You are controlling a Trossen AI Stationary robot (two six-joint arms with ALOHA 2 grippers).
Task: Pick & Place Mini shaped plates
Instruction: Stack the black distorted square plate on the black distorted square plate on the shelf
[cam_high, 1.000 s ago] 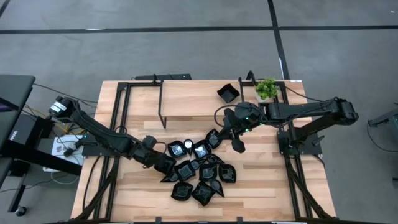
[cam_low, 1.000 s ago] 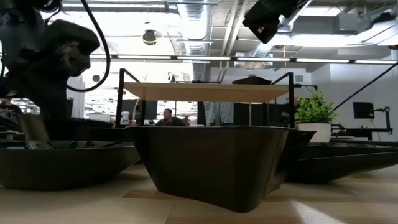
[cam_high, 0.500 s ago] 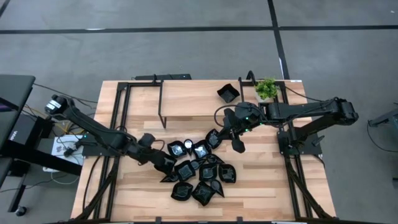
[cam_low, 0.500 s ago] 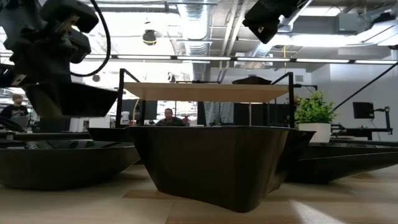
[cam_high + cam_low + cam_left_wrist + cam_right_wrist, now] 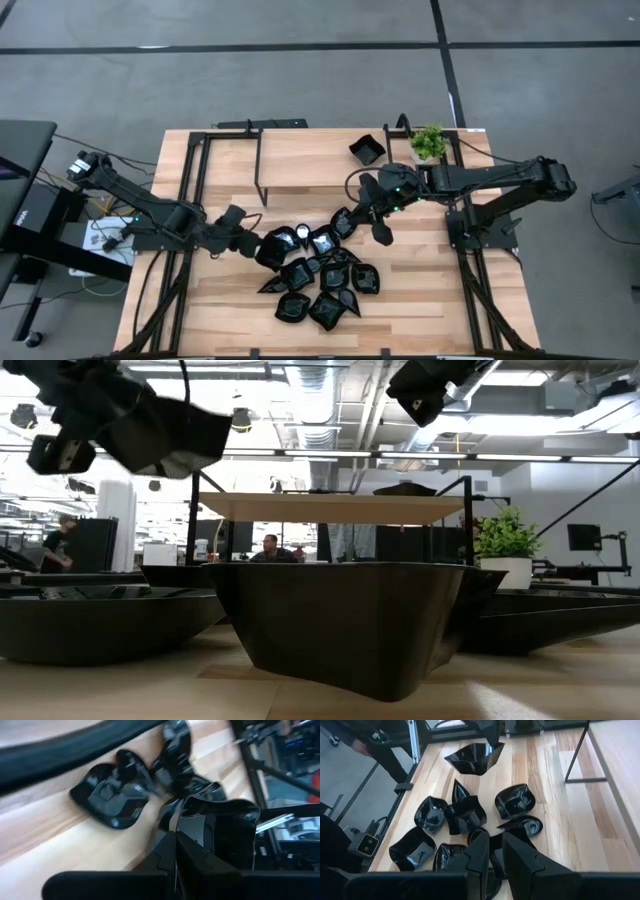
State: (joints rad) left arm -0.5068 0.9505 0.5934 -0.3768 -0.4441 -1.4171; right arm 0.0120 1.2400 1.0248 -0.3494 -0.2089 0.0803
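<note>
Several glossy black mini shaped plates lie in a pile point(image 5: 320, 275) on the wooden table, near the middle. My left gripper point(image 5: 253, 243) hangs at the pile's left side, shut on one angular black plate point(image 5: 165, 435), which also shows in the right wrist view point(image 5: 475, 757). My right gripper point(image 5: 378, 212) hovers over the pile's far right side, its fingers nearly together, with nothing between them. One more square plate point(image 5: 366, 150) rests on the raised wooden shelf point(image 5: 300, 160). My left gripper pinches the plate's rim point(image 5: 182, 827) between its two fingers, which slant down from the table's left. The plate is lifted clear of the pile, tilted, and juts out beyond the fingertips. My right gripper is slightly open and holds nothing.
A small green potted plant point(image 5: 428, 142) stands at the far right by the shelf. Black frame rails point(image 5: 195, 180) run along both table sides. Bare wood lies left of the pile point(image 5: 220, 300) and at the near right point(image 5: 430, 290).
My left gripper has risen from the pile's left edge and tipped its fingers upward, drawing slightly toward the table's left and far side. The plate in it has come up clear of the other plates and now hangs tilted in the air.
</note>
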